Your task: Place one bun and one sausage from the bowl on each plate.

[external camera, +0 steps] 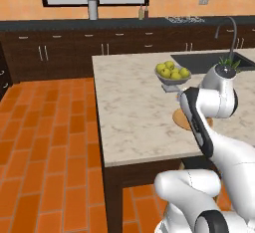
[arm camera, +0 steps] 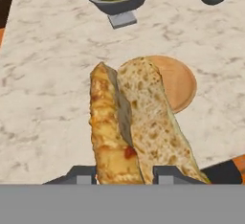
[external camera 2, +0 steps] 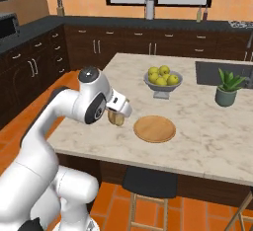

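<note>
Gripper [arm camera: 123, 173] pinching a bun [arm camera: 136, 127], a split, toasted roll standing long-ways up out of the dark finger tips [arm camera: 81, 174] in the hand view, one tip on each side of its lower end. Held above the marble bench [external camera 2: 207, 126], over the near-left part of the top, just left of the tan wooden plate [external camera 2: 154, 129]. Same bun seen in the right base view as a small brown lump [external camera 2: 116, 117] tucked under the white wrist (mostly hidden by the hand there). Wooden plate bare, lying flat on the bench; in the hand view its rim [arm camera: 184, 82] peeking out behind the bun's upper right. In the left base view, plate edge [external camera: 180, 119] half covered by the forearm. Grey pedestal bowl of yellow-green fruit [external camera 2: 163, 79] standing farther back on the bench, well apart from the plate. Small potted plant [external camera 2: 228, 89] to the right of the fruit bowl, beside the sink [external camera 2: 222, 72]. Wooden stool [external camera 2: 148, 185] under the near edge of the bench. Orange tiled floor [external camera: 45, 142] to the left.
</note>
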